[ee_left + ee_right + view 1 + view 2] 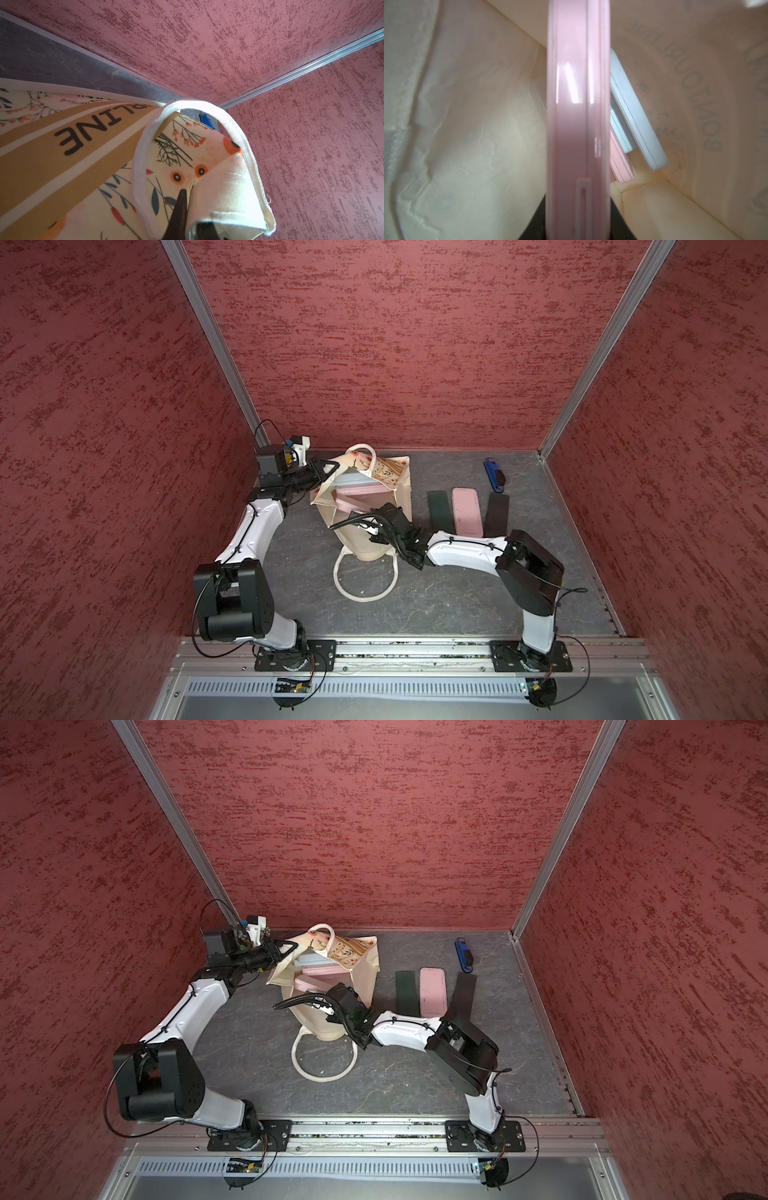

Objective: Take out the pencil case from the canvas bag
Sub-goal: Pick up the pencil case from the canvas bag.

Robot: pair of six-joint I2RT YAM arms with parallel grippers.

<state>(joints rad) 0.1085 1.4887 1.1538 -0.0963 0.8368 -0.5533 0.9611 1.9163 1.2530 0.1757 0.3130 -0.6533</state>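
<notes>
The cream floral canvas bag (353,549) (316,1029) stands upright on the grey table, mouth facing up. My left gripper (328,467) (291,946) (187,193) is shut on the bag's rim and holds the mouth open; the tan lettered band (93,133) runs past it. My right gripper (361,510) (578,218) reaches into the mouth. Its dark fingers (533,224) press both sides of a pink pencil case (578,104) (344,504), seen edge-on. A second pink case (620,166) and a pale blue one (633,116) lie deeper inside.
Right of the bag, a dark green case (440,512), a pink case (467,512) and a black case (498,514) lie side by side. A blue tool (493,476) is near the back right. The bag's white handle loop (365,597) lies toward the front.
</notes>
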